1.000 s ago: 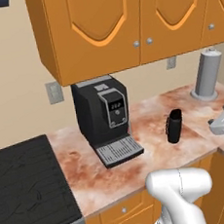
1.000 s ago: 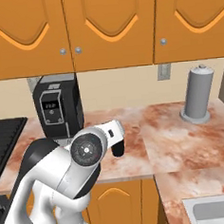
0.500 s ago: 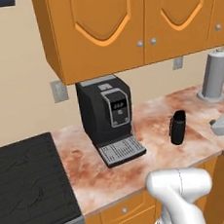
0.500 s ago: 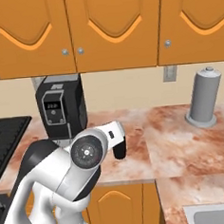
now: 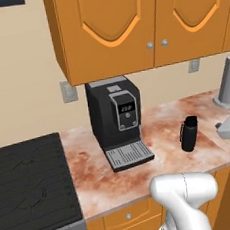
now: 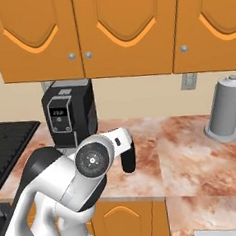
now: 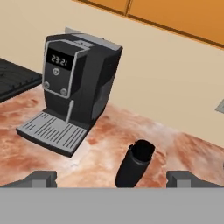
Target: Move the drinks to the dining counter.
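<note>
One of the drinks, a black cylindrical flask (image 5: 189, 134), stands upright on the marbled worktop (image 5: 93, 177), to the right of the coffee machine. In the right base view the flask (image 6: 128, 162) peeks out just behind my white hand. In the hand view the flask (image 7: 133, 166) rises low in the middle, between and beyond the two fingertips. My gripper (image 7: 114, 180) is open with its jaws wide apart and nothing between them, still short of the flask. The dining counter is out of view.
A black coffee machine (image 5: 114, 117) with a drip tray stands left of the flask. A tall grey steel cylinder (image 6: 225, 109) stands at the back right. A black stove top (image 5: 29, 186) lies to the left. Orange wall cabinets (image 5: 127, 25) hang overhead.
The whole scene has slid a little to the right in both base views, so the base has driven. The flask has stayed where it was and the gripper has stayed open.
</note>
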{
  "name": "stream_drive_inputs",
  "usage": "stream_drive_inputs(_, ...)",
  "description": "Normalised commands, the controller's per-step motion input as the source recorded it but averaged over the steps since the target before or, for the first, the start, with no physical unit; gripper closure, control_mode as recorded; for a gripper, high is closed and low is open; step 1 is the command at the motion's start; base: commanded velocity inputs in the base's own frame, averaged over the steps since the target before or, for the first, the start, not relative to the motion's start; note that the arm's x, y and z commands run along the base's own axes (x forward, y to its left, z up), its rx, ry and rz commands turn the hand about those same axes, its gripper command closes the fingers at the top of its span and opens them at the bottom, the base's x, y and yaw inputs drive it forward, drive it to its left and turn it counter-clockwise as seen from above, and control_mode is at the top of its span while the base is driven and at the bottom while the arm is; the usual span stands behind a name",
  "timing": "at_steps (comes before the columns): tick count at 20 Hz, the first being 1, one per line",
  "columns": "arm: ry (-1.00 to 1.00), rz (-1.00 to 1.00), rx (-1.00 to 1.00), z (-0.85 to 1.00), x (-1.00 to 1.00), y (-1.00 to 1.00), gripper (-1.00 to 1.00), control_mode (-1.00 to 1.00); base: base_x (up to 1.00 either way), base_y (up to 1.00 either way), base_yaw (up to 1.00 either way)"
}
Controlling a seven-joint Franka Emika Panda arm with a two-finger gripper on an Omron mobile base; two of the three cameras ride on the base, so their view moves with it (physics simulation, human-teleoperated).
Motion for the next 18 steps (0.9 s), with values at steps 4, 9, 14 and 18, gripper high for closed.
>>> stream_drive_inputs(4,0.00,0.00,0.00,0.00,0.00,0.00,-1.00,1.00,0.17,-0.01,0.01)
stream_drive_inputs(9,0.05,0.00,0.00,0.00,0.07,-0.04,-1.00,-1.00,0.00,0.00,0.00)
stream_drive_inputs(14,0.28,0.00,0.00,0.00,0.12,0.00,-1.00,-1.00,0.00,0.00,0.00)
stream_drive_inputs(18,0.30,-0.03,-0.01,-0.01,0.13,0.00,-1.00,-1.00,0.00,0.00,0.00)
